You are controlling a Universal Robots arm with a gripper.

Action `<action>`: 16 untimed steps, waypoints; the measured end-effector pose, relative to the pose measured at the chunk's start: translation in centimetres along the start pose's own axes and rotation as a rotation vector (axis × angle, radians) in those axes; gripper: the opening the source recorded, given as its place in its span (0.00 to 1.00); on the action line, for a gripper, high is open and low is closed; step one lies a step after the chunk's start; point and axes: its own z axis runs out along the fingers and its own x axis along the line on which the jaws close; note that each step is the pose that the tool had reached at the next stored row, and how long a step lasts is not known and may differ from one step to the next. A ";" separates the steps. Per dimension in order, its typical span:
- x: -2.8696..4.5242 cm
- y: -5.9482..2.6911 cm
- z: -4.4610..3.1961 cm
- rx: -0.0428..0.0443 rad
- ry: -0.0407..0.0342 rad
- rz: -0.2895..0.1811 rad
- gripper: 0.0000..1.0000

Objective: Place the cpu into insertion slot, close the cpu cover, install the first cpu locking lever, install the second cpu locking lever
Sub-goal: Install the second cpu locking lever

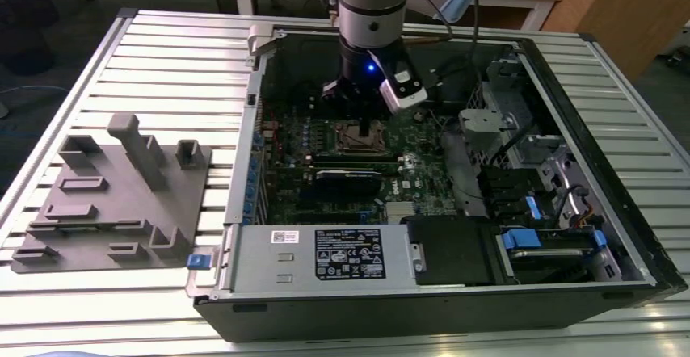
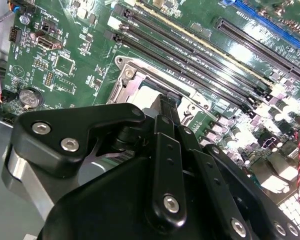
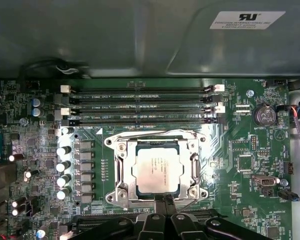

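The pale silvery square cpu [image 3: 157, 172] already lies in the shiny-rimmed insertion slot [image 3: 121, 170] with the silvery frame cover [image 3: 158, 143] apparently down, and the black end effector [image 3: 163, 201], fingers pressed together, hovers at the socket's six o'clock edge, so lever locking seems in hand.

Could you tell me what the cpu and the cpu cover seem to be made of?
The cpu: apparently metal on top, pale grey, matte and evenly lit. The cpu cover: likely bare sheet steel, silvery, with bright glints along its frame.
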 end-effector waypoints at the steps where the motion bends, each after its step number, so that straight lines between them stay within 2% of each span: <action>1: -0.01 -0.08 0.00 0.0000 -0.0001 0.000 0.11; 5: -0.07 -0.59 0.00 0.0000 -0.0001 0.000 0.11; 16: 0.07 -1.32 0.09 0.0000 -0.0001 0.000 0.11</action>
